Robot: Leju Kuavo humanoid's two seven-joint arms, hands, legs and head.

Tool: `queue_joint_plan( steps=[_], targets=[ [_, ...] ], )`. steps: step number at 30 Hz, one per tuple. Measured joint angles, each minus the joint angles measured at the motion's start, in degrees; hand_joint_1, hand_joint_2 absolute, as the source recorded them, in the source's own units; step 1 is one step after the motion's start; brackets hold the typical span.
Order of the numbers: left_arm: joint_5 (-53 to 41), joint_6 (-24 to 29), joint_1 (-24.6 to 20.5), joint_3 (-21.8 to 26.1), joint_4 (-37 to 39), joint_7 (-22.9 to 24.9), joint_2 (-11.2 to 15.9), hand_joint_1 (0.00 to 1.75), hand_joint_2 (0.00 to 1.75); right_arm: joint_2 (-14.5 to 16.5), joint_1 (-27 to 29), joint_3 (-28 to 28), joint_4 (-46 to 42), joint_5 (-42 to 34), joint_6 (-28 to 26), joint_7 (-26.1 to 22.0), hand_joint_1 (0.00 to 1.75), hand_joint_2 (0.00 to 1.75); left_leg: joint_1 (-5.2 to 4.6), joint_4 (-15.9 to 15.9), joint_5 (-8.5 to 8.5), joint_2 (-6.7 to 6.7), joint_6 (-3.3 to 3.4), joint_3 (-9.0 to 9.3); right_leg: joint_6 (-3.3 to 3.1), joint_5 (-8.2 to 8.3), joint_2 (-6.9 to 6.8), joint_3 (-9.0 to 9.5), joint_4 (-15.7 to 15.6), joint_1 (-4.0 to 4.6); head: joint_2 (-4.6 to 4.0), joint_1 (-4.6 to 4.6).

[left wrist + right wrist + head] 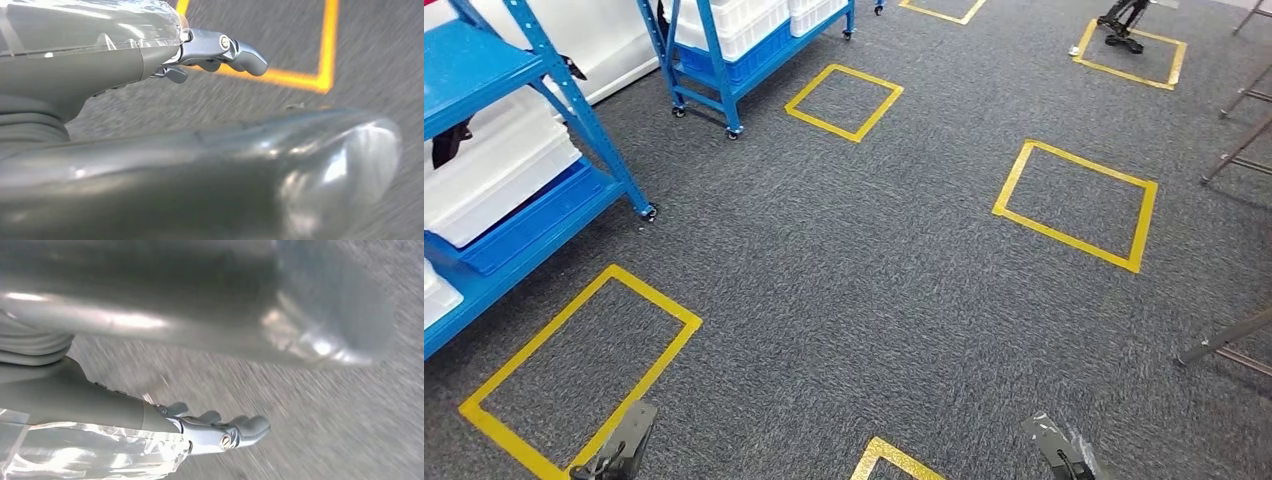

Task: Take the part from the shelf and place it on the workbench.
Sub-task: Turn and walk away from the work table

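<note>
Over grey carpet (874,260), both hands empty; blue shelf (494,150) near left hand (150,55).

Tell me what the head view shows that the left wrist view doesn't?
The head view takes in the room: blue shelves with white bins, several yellow tape squares on the floor, and metal legs at the right edge. The left wrist view gives a close look at the left hand, its fingers loosely curled and holding nothing, above one tape corner. Both share the grey carpet and yellow tape.
</note>
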Motion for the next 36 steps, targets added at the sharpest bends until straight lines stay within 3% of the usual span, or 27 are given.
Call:
queue_joint_plan(
  steps=[1,2,3,5,7,9,11,13,15,17,18,19,21,23,24,26,28,30,32,33,34,36],
  targets=[
    [0.14,-0.04,-1.26,-0.24,-0.15,0.33,0.08,0.0,0.0,-0.5,-1.14,0.51,-0.31,0.63,0.27,0.26,0.0,0.0,0.0,0.04,0.08,-0.61,0.06,-0.09,0.1,-1.25,0.43,-1.97,3.7,-0.04,0.0,0.03],
    [0.18,-0.09,-2.38,-0.48,-0.28,0.85,0.14,0.0,0.0,-0.96,-2.38,1.11,-0.63,1.26,0.63,0.61,0.0,0.0,-0.01,0.1,0.13,-1.22,0.05,-0.13,0.17,-1.5,0.58,-3.32,6.0,-0.07,0.0,0.02],
    [0.01,-0.13,-3.35,-0.77,-0.39,1.45,0.2,0.0,0.0,-1.37,-3.68,1.75,-0.96,1.78,0.98,1.01,0.0,0.0,0.01,0.2,0.14,-1.83,-0.01,-0.12,0.2,-0.54,0.63,-3.63,6.12,-0.12,-0.01,0.03],
    [-0.48,-0.19,-5.11,-1.61,-0.62,2.26,0.29,0.0,0.0,-2.12,-6.18,3.05,-1.67,2.52,1.49,1.62,0.0,0.0,0.1,0.57,0.04,-3.06,-0.23,-0.08,0.24,3.94,1.33,-1.25,0.21,-0.39,0.0,0.03],
    [-0.87,-0.23,-6.77,-2.56,-0.77,2.44,0.33,0.0,0.0,-2.91,-8.25,4.31,-2.2,2.97,1.74,2.14,0.0,0.0,0.12,1.22,-0.11,-4.34,-0.78,-0.56,0.18,6.93,3.74,1.69,-6.72,-0.73,0.0,0.01],
    [-1.08,-0.33,-7.93,-3.46,-0.92,2.44,0.44,0.0,0.0,-3.46,-9.68,5.54,-2.5,3.35,1.99,2.66,0.0,0.0,0.26,1.49,0.09,-5.65,-1.58,-1.37,-0.2,7.06,4.91,2.37,-9.04,-0.72,0.01,0.03],
    [-1.13,-0.38,-8.39,-4.17,-1.05,2.45,0.72,0.0,0.0,-3.7,-10.63,6.55,-2.77,3.62,2.12,2.94,0.0,0.0,0.45,1.39,0.29,-6.39,-2.31,-1.89,-0.86,7.19,3.76,2.28,-9.36,-0.73,0.01,0.05],
    [-1.3,-0.3,-8.83,-4.64,-1.09,2.59,1.06,0.0,0.0,-3.86,-11.3,7.31,-3.06,3.73,2.1,3.05,0.0,0.0,0.29,3.65,-1.11,-4.19,-2.79,-3.12,-1.65,7.33,2.55,2.44,-9.7,-0.83,0.0,-0.19],
    [-2.08,-0.2,-9.56,-5.32,-1.11,3.15,1.2,0.0,0.0,-4.16,-11.66,7.88,-3.21,3.74,2.25,3.31,0.0,0.0,0.24,10.58,-4.47,-1.09,-3.09,-6.51,-2.24,7.22,1.1,2.56,-9.81,-0.53,0.0,-0.42],
    [-3.18,-0.34,-10.04,-6.38,-1.14,4.06,1.22,0.0,0.0,-4.44,-12.16,8.41,-3.2,3.75,2.96,3.97,0.0,0.0,0.34,17.58,-6.74,-0.08,-3.23,-10.09,-2.51,7.05,-0.36,2.63,-9.77,-0.19,0.0,-0.43],
    [-3.63,-0.52,-10.25,-6.95,-1.17,4.58,1.26,0.0,0.0,-4.52,-12.58,8.7,-3.2,3.78,3.52,4.4,0.0,0.0,0.34,18.34,-6.29,0.06,-3.19,-10.59,-2.59,6.97,-1.0,2.71,-9.75,-0.07,0.0,-0.43],
    [-3.94,-0.74,-10.58,-7.45,-1.22,5.1,1.34,0.0,0.0,-4.58,-13.08,8.99,-3.2,3.81,4.06,4.83,0.0,0.0,0.32,16.68,-4.76,0.18,-3.06,-9.85,-2.62,6.89,-1.6,2.85,-9.73,0.02,0.0,-0.44],
    [-4.4,-1.18,-11.68,-8.4,-1.42,5.97,1.56,0.0,0.0,-4.71,-14.23,9.46,-3.2,3.86,4.96,5.5,0.0,0.0,-0.01,8.67,-0.61,1.76,-2.34,-6.02,-2.58,6.67,-2.74,3.23,-9.73,0.24,0.0,-0.42],
    [-4.7,-1.86,-13.17,-9.29,-1.62,6.81,1.76,0.0,0.0,-4.95,-15.56,9.92,-3.18,3.96,6.1,6.12,0.0,0.0,-0.76,2.58,1.24,3.89,-1.45,-3.17,-2.3,6.49,-3.79,3.34,-9.71,0.53,0.0,-0.38],
    [-4.78,-2.32,-13.86,-9.72,-1.68,7.32,1.87,0.0,0.0,-5.07,-16.3,10.23,-3.17,4.05,6.87,6.49,0.0,0.0,-1.08,1.53,1.24,4.38,-1.14,-2.81,-2.11,6.45,-4.34,3.31,-9.71,0.61,0.0,-0.37],
    [-4.39,-3.16,-14.75,-10.44,-1.81,8.19,1.99,0.0,0.0,-5.28,-17.82,10.95,-3.21,4.1,8.1,7.11,0.0,0.0,-1.08,0.97,1.51,3.41,-0.69,-2.75,-1.58,6.3,-5.24,3.33,-9.71,0.65,0.0,-0.36],
    [-2.94,-3.5,-15.1,-10.81,-1.99,8.42,1.99,0.0,0.0,-5.45,-18.76,11.5,-3.33,3.54,8.4,7.31,0.0,0.0,-0.76,0.24,1.97,2.36,-0.25,-2.32,-0.99,5.24,-3.73,2.93,-8.31,0.47,0.0,-0.32],
    [-0.65,-3.41,-14.99,-10.9,-2.07,8.11,1.88,0.0,0.0,-5.73,-18.62,11.69,-3.39,2.48,7.99,7.2,0.0,0.0,-0.49,-0.13,2.21,1.2,0.09,-2.08,-0.46,2.26,-0.7,0.19,-2.54,0.27,0.0,-0.17],
    [2.22,-3.18,-13.86,-10.5,-2.07,7.37,1.7,0.0,0.0,-5.94,-17.26,11.7,-3.38,1.04,7.08,6.79,0.0,0.0,-0.36,-0.13,2.21,-0.18,0.22,-2.07,-0.06,-0.4,0.59,-3.83,4.77,0.08,0.0,-0.07],
    [3.67,-3.05,-12.89,-10.14,-2.06,6.86,1.61,0.0,0.0,-5.98,-16.19,11.7,-3.38,0.13,6.51,6.32,0.0,0.0,-0.3,-0.07,2.16,-0.95,0.17,-2.06,0.09,-0.2,0.68,-4.88,6.14,-0.08,0.01,-0.07],
    [4.94,-2.92,-11.86,-9.68,-2.05,6.35,1.52,0.0,0.0,-6.0,-15.08,11.69,-3.38,-0.84,5.93,5.66,0.0,0.0,-0.2,0.04,2.07,-1.68,0.04,-2.03,0.22,1.15,0.73,-4.76,5.16,-0.28,0.01,-0.07],
    [6.62,-2.65,-9.85,-8.83,-2.05,5.47,1.4,0.0,0.0,-5.99,-13.0,11.64,-3.38,-2.57,4.89,4.23,0.0,0.0,0.11,0.62,1.64,-3.06,-0.55,-2.08,0.58,5.41,1.66,-1.74,-2.13,-0.82,0.0,-0.06]
  ],
)
